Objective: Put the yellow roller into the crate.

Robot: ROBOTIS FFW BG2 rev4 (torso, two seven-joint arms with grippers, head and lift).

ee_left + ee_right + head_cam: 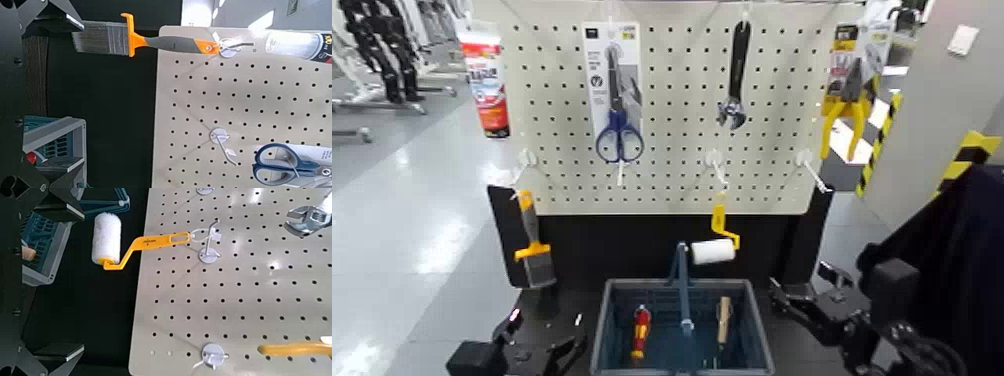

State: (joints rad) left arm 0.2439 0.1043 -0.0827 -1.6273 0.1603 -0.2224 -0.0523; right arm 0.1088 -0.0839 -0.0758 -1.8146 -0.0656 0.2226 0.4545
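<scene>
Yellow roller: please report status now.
Yellow roller hangs on pegboard hook, above crate. Left gripper and right gripper low beside crate, holding nothing. Path clear.

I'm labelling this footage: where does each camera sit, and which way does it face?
Head view: high, facing the pegboard and crate; both arms show low.
Left wrist view: on the left arm, facing the brush.
Right wrist view: on the right arm, facing the yellow roller.
All three share pegboard and crate; head and right wrist share the roller.

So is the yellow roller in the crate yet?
Not yet. The yellow roller hangs from a pegboard hook, above the crate.
</scene>
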